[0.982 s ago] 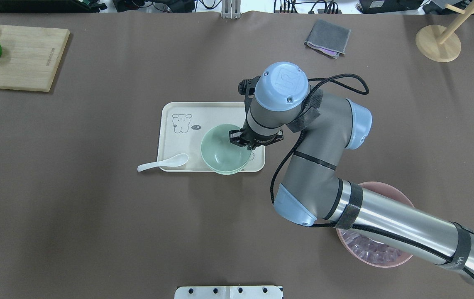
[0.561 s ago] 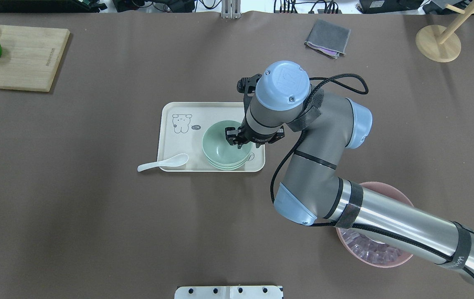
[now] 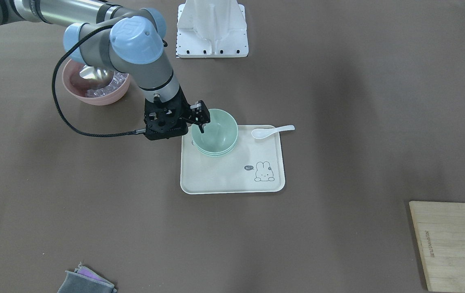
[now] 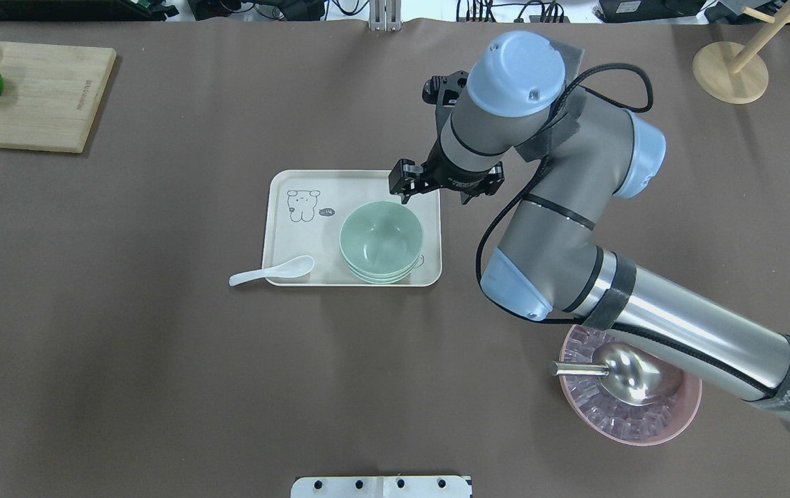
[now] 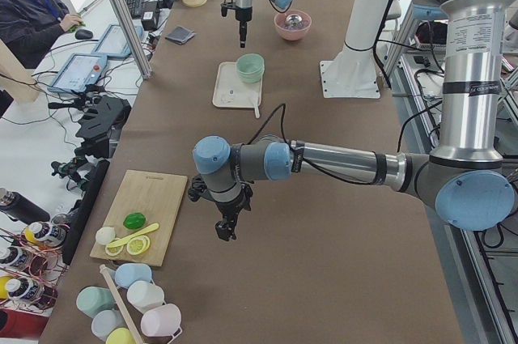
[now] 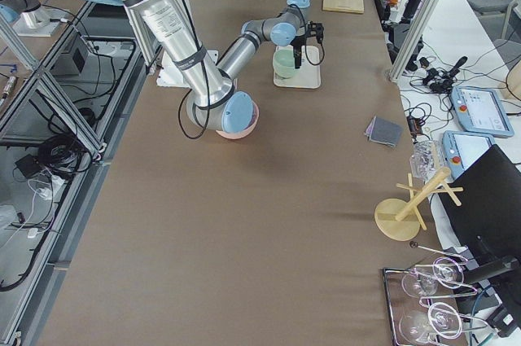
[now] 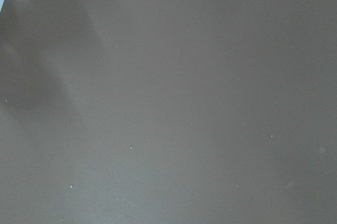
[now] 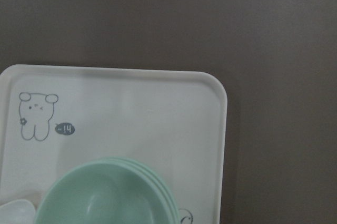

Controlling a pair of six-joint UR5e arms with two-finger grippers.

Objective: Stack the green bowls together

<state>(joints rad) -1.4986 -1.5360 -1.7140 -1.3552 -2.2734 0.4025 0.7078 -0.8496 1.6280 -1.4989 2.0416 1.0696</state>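
Three pale green bowls point(image 4: 381, 241) sit nested in one stack on the cream tray point(image 4: 360, 185), at its near right corner. The stack also shows in the front view point(image 3: 215, 132) and the right wrist view point(image 8: 105, 195). My right gripper point(image 4: 436, 196) is open and empty. It hangs above the tray's far right edge, just behind the stack and clear of it point(image 3: 177, 122). My left gripper point(image 5: 223, 231) shows only in the exterior left view, high over bare table near the cutting board. I cannot tell whether it is open or shut.
A white spoon point(image 4: 272, 270) lies across the tray's near left edge. A pink bowl point(image 4: 672, 425) with ice and a metal scoop sits under my right arm. A cutting board point(image 4: 35, 97), a grey cloth point(image 4: 546, 62) and a wooden stand point(image 4: 730, 72) lie along the far side.
My right gripper let go of the top green bowl, which now rests nested on the stack. The gripper rose and drew back toward the tray's far right.
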